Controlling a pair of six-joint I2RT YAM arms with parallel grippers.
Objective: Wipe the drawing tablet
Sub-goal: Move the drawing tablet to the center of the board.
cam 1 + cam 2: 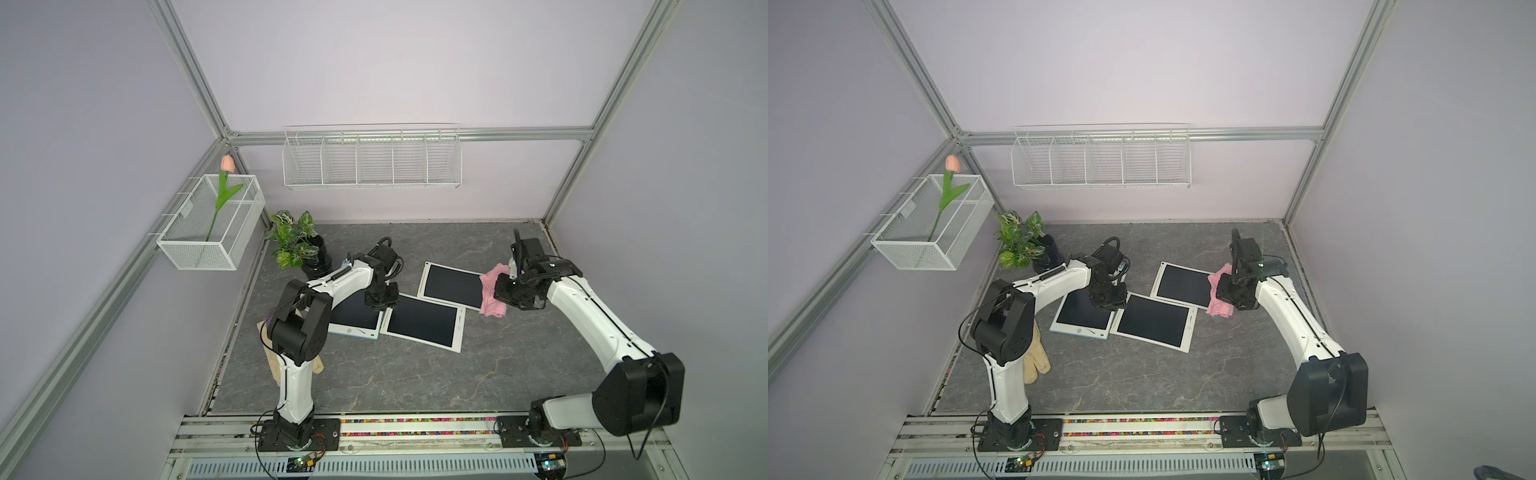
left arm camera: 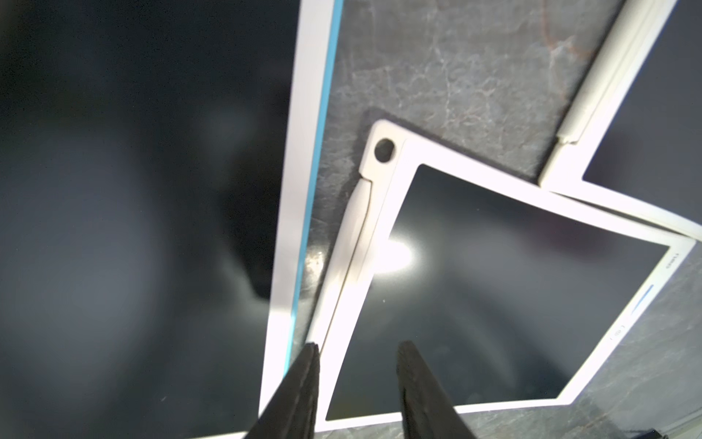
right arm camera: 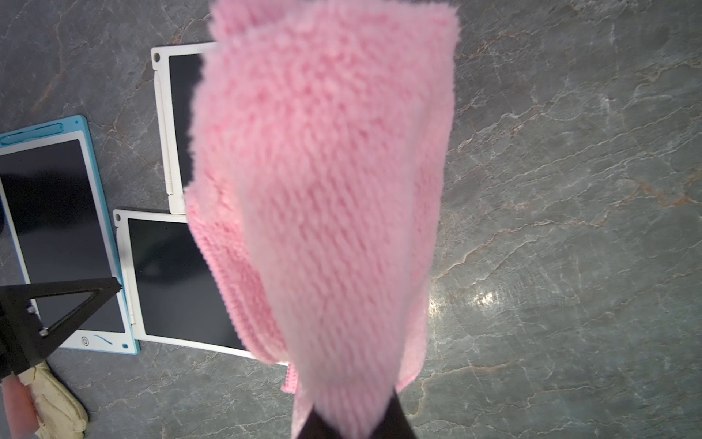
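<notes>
At the table's [image 1: 415, 382] right side, the far tablet [image 1: 451, 286] lies with a cloth [image 1: 491, 296] over its right edge.
Right gripper [image 3: 353, 423] is clamped on the cloth (whether it presses the screen cannot be told). The tablet lies leftward of those jaws, long axis roughly across the table, so this nearer arm would likely sweep leftward. Left gripper [image 2: 359, 344], jaws narrowly parted and empty, hovers over the seam between blue tablet [image 1: 356, 314] and middle tablet [image 1: 422, 322].

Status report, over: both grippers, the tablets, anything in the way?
Right gripper shut on pink cloth, beside far tablet. Left gripper open, over rim of middle tablet. Left arm overhangs blue-edged tablet.
</notes>
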